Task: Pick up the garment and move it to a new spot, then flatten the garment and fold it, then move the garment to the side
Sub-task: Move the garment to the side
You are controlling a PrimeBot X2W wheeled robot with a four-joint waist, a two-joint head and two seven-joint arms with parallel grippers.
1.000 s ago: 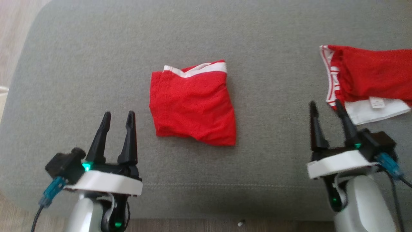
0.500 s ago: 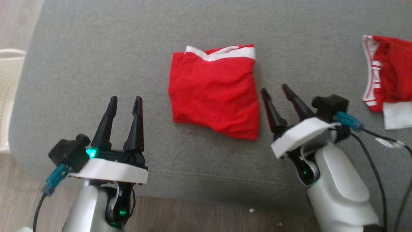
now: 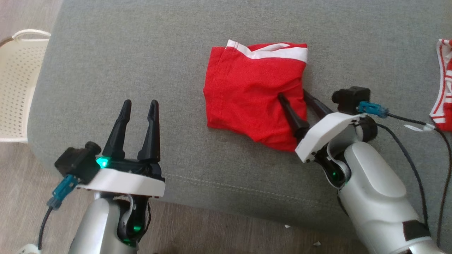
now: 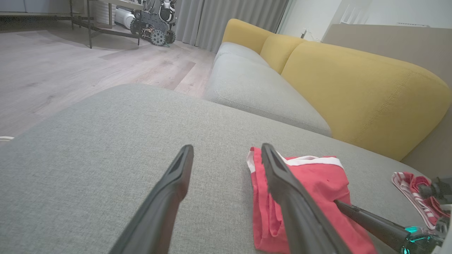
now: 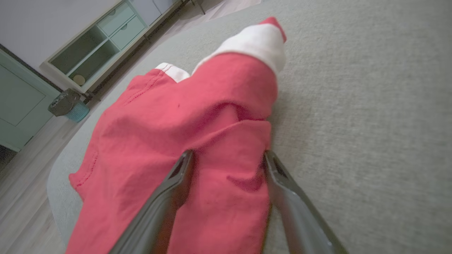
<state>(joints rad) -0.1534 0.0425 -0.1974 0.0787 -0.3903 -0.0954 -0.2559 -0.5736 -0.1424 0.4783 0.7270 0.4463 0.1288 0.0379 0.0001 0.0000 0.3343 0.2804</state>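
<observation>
Red garment [image 3: 247, 91] is lying folded near the middle of the grey sofa seat [image 3: 106, 53], and its near right corner is hiding behind the right gripper's white wrist plate. At the far left, a white perforated object [image 3: 17, 88] is being cut off by the frame, too partial to identify. The left gripper [image 3: 140, 103] is hovering over the seat's front left part, well apart from the cloth, jaws spread wide and holding nothing. The garment is showing a nearly square outline with no clear long axis; its white band is running left to right along the far edge, facing away from the robot. The right gripper [image 3: 293, 94] is straddling the garment's right edge with jaws wide open, one finger lying over the red cloth, the other just beside it, not pinching. At the far right, a red-and-white cloth [image 3: 444, 84] is being cropped by the frame.
</observation>
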